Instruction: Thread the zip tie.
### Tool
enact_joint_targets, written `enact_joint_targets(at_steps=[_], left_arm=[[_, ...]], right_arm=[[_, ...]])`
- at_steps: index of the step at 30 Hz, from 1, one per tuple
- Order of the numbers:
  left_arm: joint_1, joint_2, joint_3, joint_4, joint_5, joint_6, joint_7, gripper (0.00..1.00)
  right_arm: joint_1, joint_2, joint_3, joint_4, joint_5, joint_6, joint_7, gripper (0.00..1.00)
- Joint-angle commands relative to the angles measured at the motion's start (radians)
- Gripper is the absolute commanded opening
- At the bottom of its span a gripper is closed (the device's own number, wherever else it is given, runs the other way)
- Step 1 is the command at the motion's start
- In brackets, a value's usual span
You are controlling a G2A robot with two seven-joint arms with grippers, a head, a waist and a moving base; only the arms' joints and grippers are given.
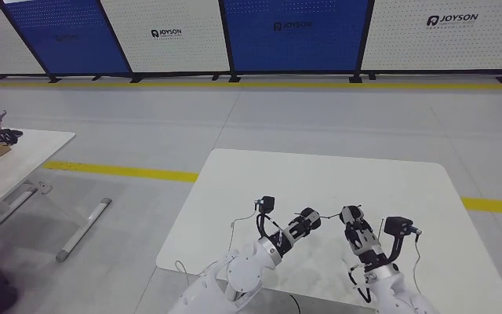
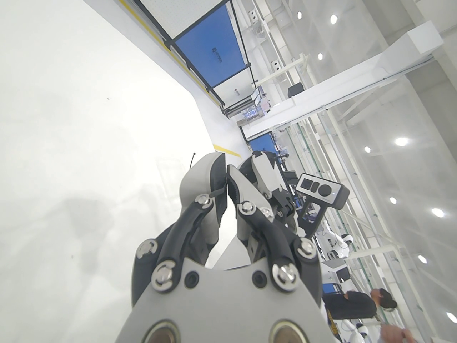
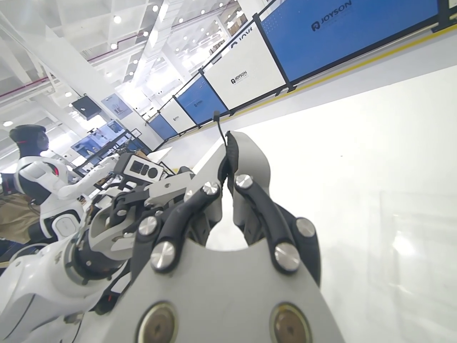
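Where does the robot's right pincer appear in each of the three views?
Top view: right pincer, low in the picture over the white table, beside the left pincer.
Left wrist view: right pincer just beyond the left pincer's tips.
Right wrist view: right pincer in the foreground, shut on the zip tie.
Shared landmark: the white table.

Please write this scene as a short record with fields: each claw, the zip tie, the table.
left claw: shut, pinching a thin black zip tie
right claw: shut on a black zip tie strap; the head end sticks out past the fingertips
one tie or two: cannot tell
threading: no closed loop visible
table: white, below both claws
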Motion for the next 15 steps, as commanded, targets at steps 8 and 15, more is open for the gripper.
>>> enact_joint_targets(at_steps=[8, 15], left_arm=[[0.0, 0.0, 0.0, 0.0, 0.0, 0.0, 0.0, 0.0], [0.0, 0.0, 0.0, 0.0, 0.0, 0.0, 0.0, 0.0]], right_arm=[[-0.003, -0.005, 0.01, -0.007, -0.01, 0.006, 0.018, 0.0], [-0.002, -0.01, 0.008, -0.009, -0.021, 0.009, 0.02, 0.0]])
